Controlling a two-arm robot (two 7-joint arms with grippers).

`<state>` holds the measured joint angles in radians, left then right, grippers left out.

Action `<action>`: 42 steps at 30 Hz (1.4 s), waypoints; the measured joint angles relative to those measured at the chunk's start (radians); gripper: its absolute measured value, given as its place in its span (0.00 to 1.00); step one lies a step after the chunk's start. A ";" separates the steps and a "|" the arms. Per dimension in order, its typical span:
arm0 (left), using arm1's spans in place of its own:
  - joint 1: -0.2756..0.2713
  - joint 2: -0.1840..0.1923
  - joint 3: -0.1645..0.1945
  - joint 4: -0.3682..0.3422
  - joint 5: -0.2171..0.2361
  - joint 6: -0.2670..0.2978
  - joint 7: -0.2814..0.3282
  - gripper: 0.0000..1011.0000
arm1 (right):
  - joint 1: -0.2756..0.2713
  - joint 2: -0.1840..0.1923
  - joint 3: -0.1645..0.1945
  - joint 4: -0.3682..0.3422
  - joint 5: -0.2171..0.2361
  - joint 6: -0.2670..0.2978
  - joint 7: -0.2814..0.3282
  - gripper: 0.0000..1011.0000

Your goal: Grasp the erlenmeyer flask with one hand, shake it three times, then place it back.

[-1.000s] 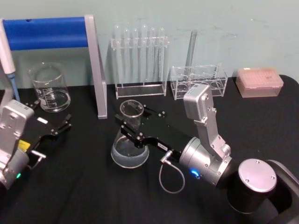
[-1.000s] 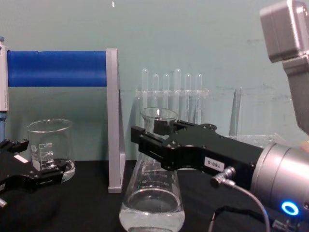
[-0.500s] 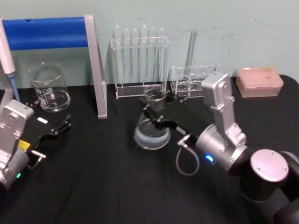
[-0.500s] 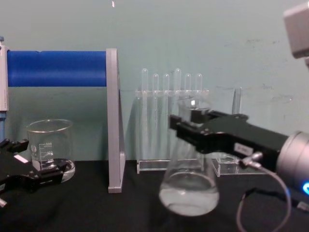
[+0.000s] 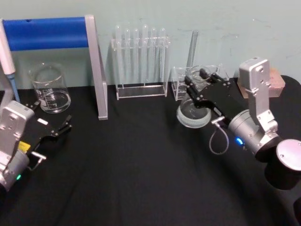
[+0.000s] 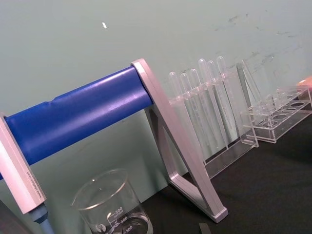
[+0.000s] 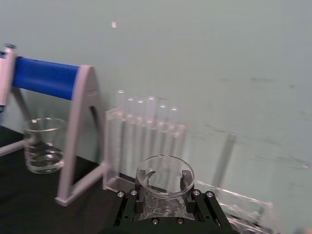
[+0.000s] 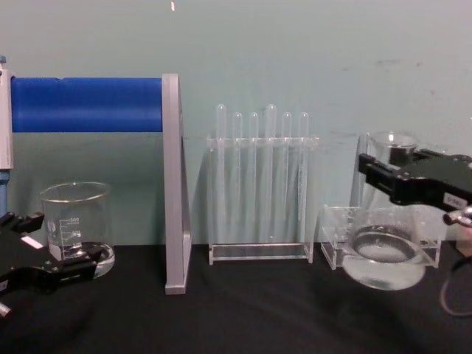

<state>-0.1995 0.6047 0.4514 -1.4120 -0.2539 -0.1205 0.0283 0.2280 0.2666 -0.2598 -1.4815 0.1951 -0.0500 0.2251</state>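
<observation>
Right of the test tube rack (image 8: 262,184), in front of the low clear rack (image 8: 332,221) that stands beside it, the erlenmeyer flask (image 8: 383,262) hangs in the right hand (image 8: 377,175), fingers (image 7: 127,207) clamped on its neck just under the flared rim; a little clear liquid sits in the wide base, and whether that base touches the black desk (image 5: 131,179) cannot be told. Well left of the test tube rack, past the blue-barred stand (image 8: 88,105), the left hand (image 5: 51,115) lies low over the desk, fingers spread apart with nothing between them, just in front of the beaker (image 8: 76,225)
</observation>
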 joint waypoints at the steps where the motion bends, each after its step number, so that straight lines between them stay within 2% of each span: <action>1: 0.000 0.000 0.000 0.000 0.000 0.000 0.000 0.99 | 0.000 -0.001 0.005 0.002 -0.003 0.000 -0.003 0.44; 10: 0.000 0.000 0.000 0.000 0.000 0.000 0.000 0.99 | 0.003 -0.013 0.048 0.019 -0.026 -0.001 -0.021 0.44; 18: 0.000 0.000 0.000 0.000 0.000 0.000 0.000 0.99 | 0.001 -0.029 0.054 0.021 -0.032 0.002 0.000 0.44; 29: 0.000 0.000 0.000 0.000 0.000 0.000 0.000 0.99 | -0.008 -0.052 0.013 0.005 -0.014 0.011 0.054 0.44; 42: 0.000 0.000 0.000 0.000 0.000 0.000 0.000 0.99 | -0.019 -0.058 -0.047 -0.019 0.018 0.020 0.099 0.44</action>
<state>-0.1995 0.6047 0.4514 -1.4120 -0.2539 -0.1205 0.0283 0.2091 0.2085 -0.3072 -1.5004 0.2134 -0.0300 0.3240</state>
